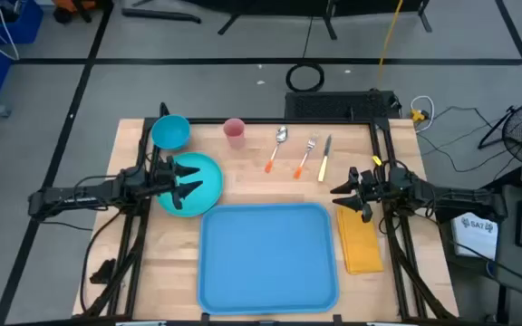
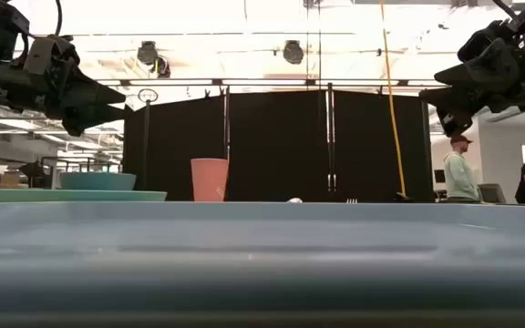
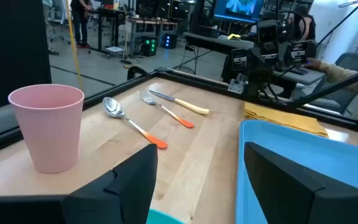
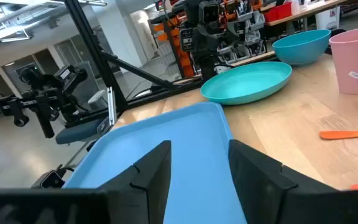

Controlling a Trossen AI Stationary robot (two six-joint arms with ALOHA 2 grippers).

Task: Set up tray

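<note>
The tray (image 1: 268,256) is sitting empty at the table's near middle. Left gripper (image 1: 185,180) is hovering over the plate (image 1: 208,186), fingers spread, holding nothing, probably about to grasp its rim. Right gripper (image 1: 352,192) is hanging parted and empty above the napkin (image 1: 362,244). Cup (image 1: 234,132), bowl (image 1: 170,132) and cutlery are waiting far side.

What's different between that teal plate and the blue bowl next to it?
The teal plate is wide and shallow; the blue bowl is smaller and deeper. The plate lies under the left gripper, beside the tray; the bowl sits toward the table's far corner. The plate is greener, the bowl bluer. Both are round and look empty.
</note>
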